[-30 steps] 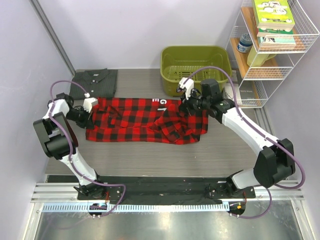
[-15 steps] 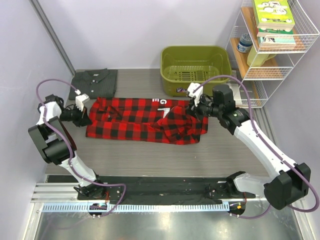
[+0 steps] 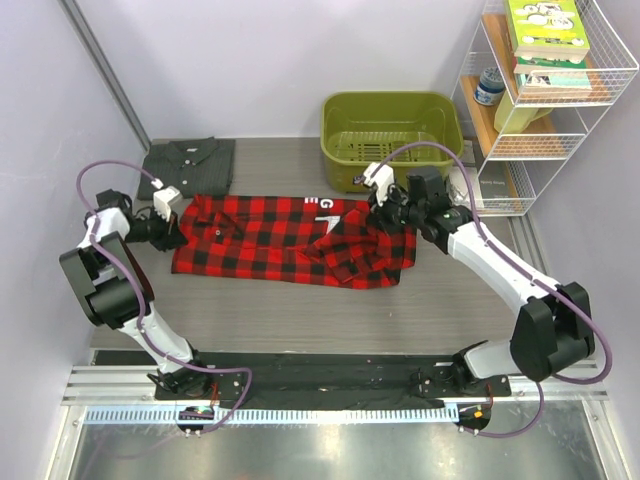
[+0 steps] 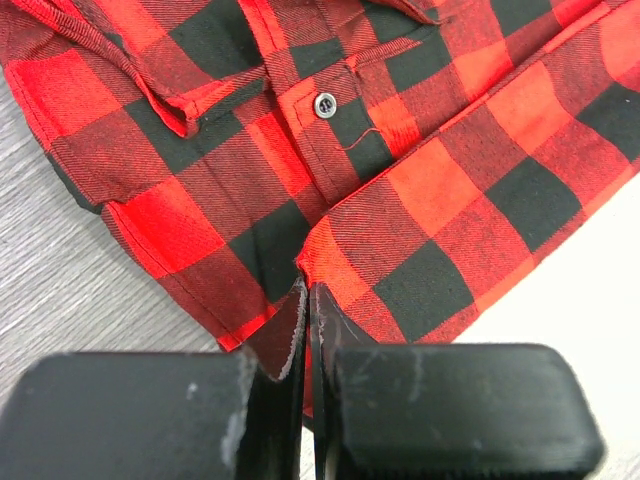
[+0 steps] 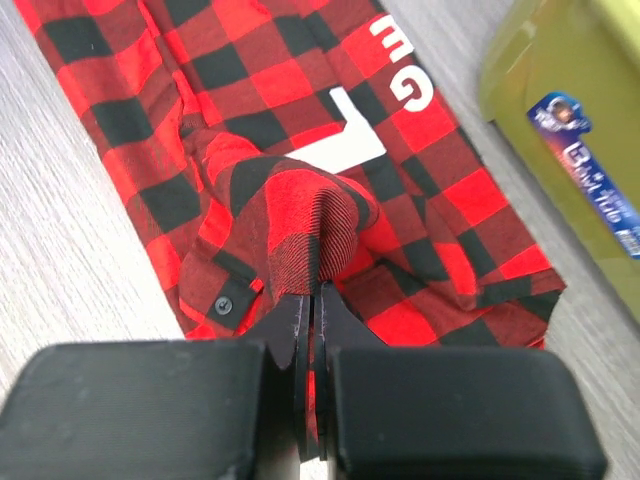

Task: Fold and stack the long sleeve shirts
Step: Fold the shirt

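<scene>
A red-and-black plaid shirt [image 3: 270, 235] lies spread on the grey desk [image 3: 300, 310], its long axis running left to right between my two arms. My left claw [image 4: 305, 300] is pinched closed on the shirt's left edge, where a corner of the cloth slips between the fingers. My right claw [image 5: 315, 275] is closed on a raised, bunched ridge of plaid at the shirt's right end, just beside the white lettering. The shirt sits directly ahead of each claw, reaching inward toward the other arm, so any fold would, I judge, carry one end along that axis toward the other.

A dark grey shirt [image 3: 188, 160] lies folded at the far left corner, just beyond the plaid and touching its edge. My left arm is much nearer to it. A green basket [image 3: 390, 130] stands at the far right, behind my right claw.
</scene>
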`<state>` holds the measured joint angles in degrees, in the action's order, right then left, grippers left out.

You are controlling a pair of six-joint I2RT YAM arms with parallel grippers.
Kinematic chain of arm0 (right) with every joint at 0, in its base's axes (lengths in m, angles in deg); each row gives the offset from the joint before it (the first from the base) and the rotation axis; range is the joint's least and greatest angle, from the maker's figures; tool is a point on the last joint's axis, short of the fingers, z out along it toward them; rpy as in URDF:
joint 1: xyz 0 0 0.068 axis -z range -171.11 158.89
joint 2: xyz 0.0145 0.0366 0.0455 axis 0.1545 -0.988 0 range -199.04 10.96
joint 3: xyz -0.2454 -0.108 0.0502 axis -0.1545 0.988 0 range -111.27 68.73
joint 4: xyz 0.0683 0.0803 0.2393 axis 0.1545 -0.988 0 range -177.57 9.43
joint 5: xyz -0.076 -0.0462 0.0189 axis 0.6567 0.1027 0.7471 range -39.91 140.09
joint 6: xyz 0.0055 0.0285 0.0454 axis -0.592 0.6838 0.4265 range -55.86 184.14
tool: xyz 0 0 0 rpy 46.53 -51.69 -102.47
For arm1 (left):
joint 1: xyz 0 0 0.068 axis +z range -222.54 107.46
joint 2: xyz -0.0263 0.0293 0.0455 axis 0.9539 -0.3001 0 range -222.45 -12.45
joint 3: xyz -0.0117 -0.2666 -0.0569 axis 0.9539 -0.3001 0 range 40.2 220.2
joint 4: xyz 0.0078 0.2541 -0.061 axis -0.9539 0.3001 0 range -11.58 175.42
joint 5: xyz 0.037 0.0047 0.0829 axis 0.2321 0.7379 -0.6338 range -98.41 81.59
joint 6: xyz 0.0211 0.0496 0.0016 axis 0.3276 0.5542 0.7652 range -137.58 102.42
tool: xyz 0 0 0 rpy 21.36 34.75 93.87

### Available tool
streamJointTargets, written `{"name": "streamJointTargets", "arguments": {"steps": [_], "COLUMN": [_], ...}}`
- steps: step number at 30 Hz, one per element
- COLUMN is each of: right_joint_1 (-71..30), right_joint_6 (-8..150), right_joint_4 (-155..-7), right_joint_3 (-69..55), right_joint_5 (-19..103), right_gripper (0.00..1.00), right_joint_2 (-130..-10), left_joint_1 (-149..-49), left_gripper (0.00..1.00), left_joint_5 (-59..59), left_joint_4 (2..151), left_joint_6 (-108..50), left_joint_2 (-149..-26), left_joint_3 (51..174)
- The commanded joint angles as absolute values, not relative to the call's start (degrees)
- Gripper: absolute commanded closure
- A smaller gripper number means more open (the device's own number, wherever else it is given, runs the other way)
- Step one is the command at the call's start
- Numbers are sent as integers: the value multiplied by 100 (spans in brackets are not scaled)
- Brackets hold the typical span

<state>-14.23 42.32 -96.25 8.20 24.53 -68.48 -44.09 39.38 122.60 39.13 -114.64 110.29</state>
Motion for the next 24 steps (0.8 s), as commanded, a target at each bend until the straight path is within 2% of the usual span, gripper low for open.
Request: {"name": "streamJointTargets", "arguments": {"steps": [1,10,22,23,24], "right_joint_1": [-1379,-1335,-1335,-1335,-1335], "right_joint_6": [4349,4234,4226,4234,4252], "right_joint_4": [-9111,-8953,-8303,-8268,-8241], "right_joint_3": [597,914,721,721,721], "right_joint_5": [2504,2592,2917,2909,2891], "right_gripper": [99,99,99,99,99], "right_joint_2": [-6438,-6111,-7113,-7157,-7262], "left_joint_1": [-4380,-4371,-4450,-4485,-4503], "left_gripper": [100,100,99,97,81], "left_joint_5": [4151,4415,3941,3810,3748], "left_joint_4": [11841,11490,10303,10286,10285], "left_joint_6": [3840,3515,2838,2838,2856], "left_joint_2": [-11274,-11133,-11379,-11405,-11466], "left_joint_3": [10937,10797,10542,10524,10515]}}
